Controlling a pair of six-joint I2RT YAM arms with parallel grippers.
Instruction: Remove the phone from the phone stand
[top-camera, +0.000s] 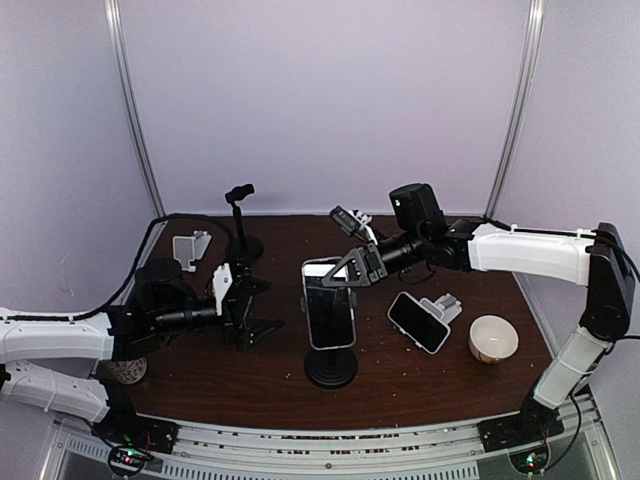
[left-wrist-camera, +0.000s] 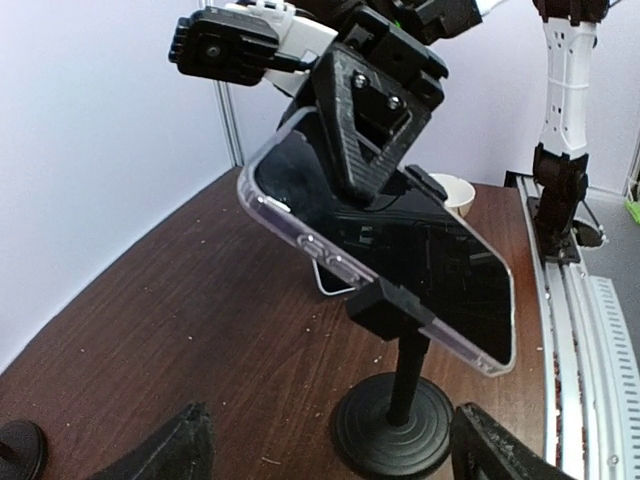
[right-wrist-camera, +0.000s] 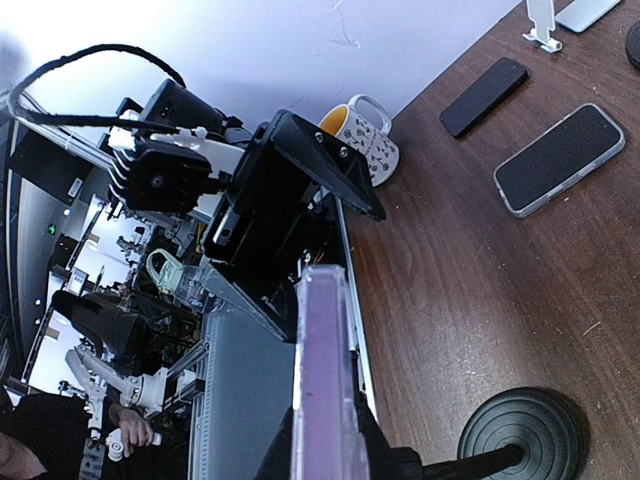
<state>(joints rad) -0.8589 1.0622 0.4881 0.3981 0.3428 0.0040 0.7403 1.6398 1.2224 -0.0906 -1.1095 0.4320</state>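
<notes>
Two arms in the shot, both busy. Over on the left, my left gripper (top-camera: 262, 308) hangs well above the table (top-camera: 420, 385), fingers spread wide with nothing between them, aimed at the stand from just left of it. Dead centre, the phone (top-camera: 330, 315) sits in the phone stand (top-camera: 331, 370), standing tall with its screen toward the near side. My right gripper (top-camera: 352, 268) reaches in from the far right and is pinched tight on the phone's upper end. Further right a second phone (top-camera: 418, 322) lies screen up, then a white bowl (top-camera: 493, 338).
</notes>
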